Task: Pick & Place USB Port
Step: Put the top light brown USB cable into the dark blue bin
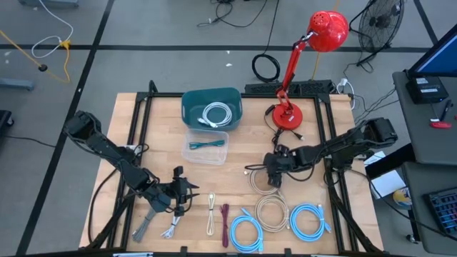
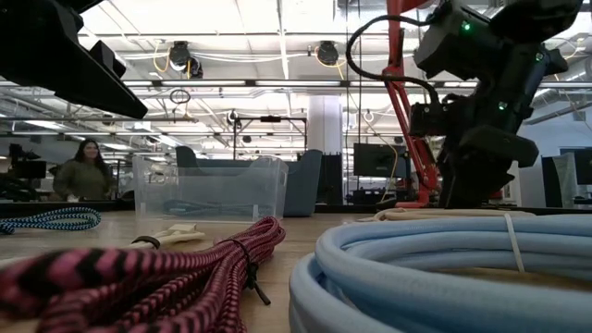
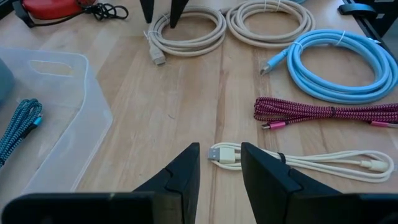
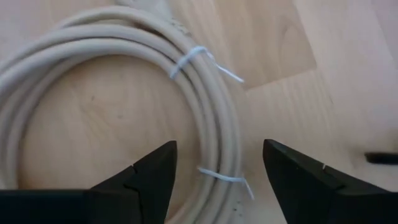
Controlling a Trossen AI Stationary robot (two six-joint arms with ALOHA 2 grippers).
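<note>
Two grippers show on my feeds, both with fingers spread. My right gripper (image 1: 274,178) hangs over a coiled beige cable (image 1: 263,180) near the middle of the table (image 1: 157,153); in the right wrist view its dark fingers (image 4: 149,177) straddle one side of that coil (image 4: 118,74), where thin white ties bind the loops, and I cannot tell whether the tips touch it. A second beige coil (image 1: 271,213) lies just beside the first, toward the front edge.

My left gripper (image 1: 187,191) hovers toward the front left corner, its tips just short of the plug end of a cream USB cable (image 3: 292,160) lying stretched on the wood. Beside that cable, a maroon braided cable (image 3: 329,112) lies folded, then two light blue coils (image 1: 246,232) (image 1: 308,220) follow along the front edge.

Toward the back edge stands a teal bin (image 1: 211,107) holding a white coiled cable (image 1: 216,114). Touching its front side is a clear plastic bin (image 1: 206,146) with a teal braided cable (image 1: 206,145) inside. A red desk lamp (image 1: 289,114) stands near the back right corner. A grey cable (image 1: 145,225) lies at the front left corner.

Across the room in the low view, a person (image 2: 85,171) sits far behind the table.
</note>
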